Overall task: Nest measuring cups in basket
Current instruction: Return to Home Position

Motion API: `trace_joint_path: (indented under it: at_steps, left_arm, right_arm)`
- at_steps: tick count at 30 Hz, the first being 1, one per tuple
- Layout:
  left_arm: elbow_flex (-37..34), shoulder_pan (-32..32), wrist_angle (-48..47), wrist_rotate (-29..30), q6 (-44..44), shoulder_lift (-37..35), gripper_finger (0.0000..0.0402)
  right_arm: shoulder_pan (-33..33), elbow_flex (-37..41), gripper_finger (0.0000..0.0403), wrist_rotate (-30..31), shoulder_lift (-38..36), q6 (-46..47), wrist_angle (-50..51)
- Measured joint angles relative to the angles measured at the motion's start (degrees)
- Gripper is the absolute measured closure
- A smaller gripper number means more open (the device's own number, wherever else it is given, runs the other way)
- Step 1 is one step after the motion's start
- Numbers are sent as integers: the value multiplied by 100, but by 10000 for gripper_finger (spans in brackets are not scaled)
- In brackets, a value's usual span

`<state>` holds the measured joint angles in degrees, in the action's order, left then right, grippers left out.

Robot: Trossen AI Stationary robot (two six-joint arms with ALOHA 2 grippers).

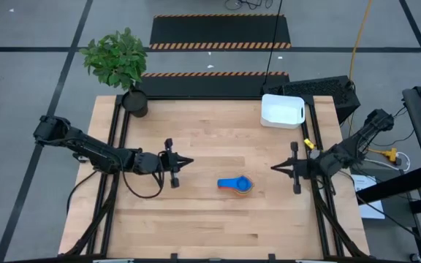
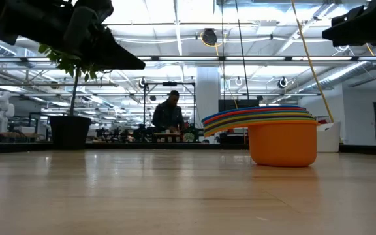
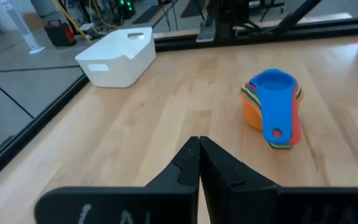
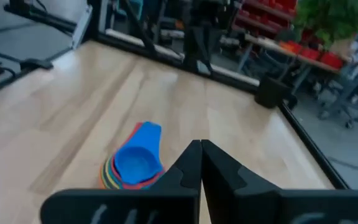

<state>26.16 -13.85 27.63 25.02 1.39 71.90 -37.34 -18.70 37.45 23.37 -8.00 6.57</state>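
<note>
Stacked measuring cups (image 1: 235,185) between clenched left claw (image 1: 188,161) and clenched right claw (image 1: 275,167), touching neither

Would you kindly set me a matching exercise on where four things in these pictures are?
1. nested measuring cups
2. basket
3. left end effector
4. right end effector

A. shut, right of the cups
B. back right of the table
C. table's middle, outside the basket
D. shut, left of the cups

Pairs: 1-C; 2-B; 3-D; 4-A
</note>
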Motion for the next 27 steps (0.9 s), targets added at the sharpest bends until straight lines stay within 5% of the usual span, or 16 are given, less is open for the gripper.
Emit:
trace_joint_path:
  at_steps: [8,18,27]
  left_arm:
    - [-33,9,58,0,97,-7,389]
    - [-33,82,56,-157,369,-7,395]
    - [-33,236,53,-189,351,-7,395]
  right_arm:
    - [630,746,403,-1065,-14,-767,-1716]
    - [1511,947,403,-2391,-11,-469,-1897]
    - [2078,1293,403,-2884,-8,-393,-2305]
